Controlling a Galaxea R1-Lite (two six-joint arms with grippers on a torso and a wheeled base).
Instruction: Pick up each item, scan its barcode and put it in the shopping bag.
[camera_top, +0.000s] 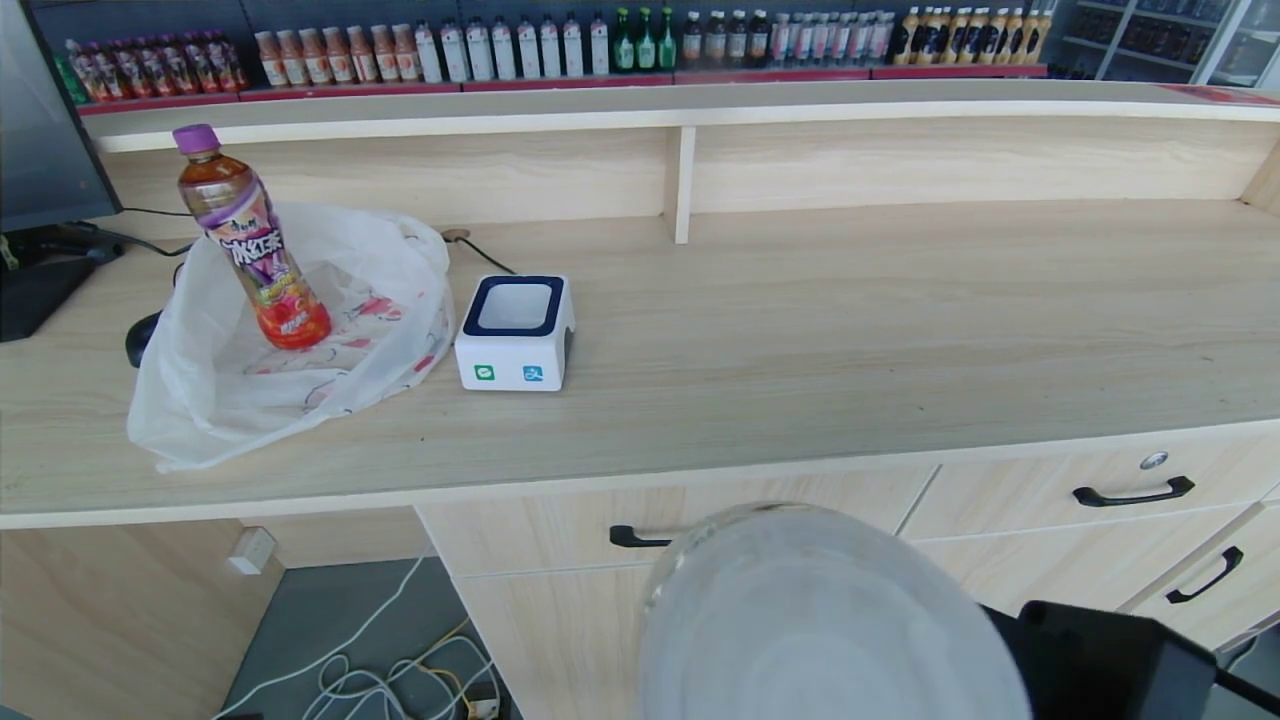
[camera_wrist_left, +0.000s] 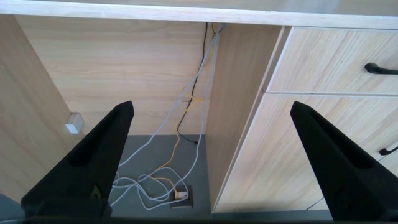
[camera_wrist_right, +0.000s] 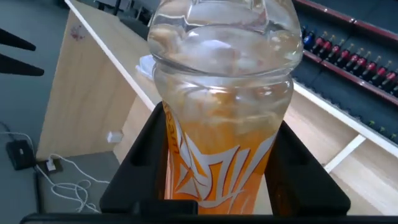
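One bottle (camera_top: 255, 240) stands in the bag (camera_top: 215, 405), scanner (camera_top: 515, 333) beside.

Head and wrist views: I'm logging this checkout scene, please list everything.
Shopping bag: one, white, left side of the counter.
Tea bottle: one, reddish, purple cap, standing in the shopping bag.
Scanner: one, white, dark-blue rim, right of the bag.
Shelf bottles: many, mixed, back row.
Cables: several, pale, floor.
Orange-label bottle: one, clear, gripped, in front of the counter.
Left gripper: black, jaws open, below the counter.
Right gripper: black, jaws shut on the orange-label bottle.
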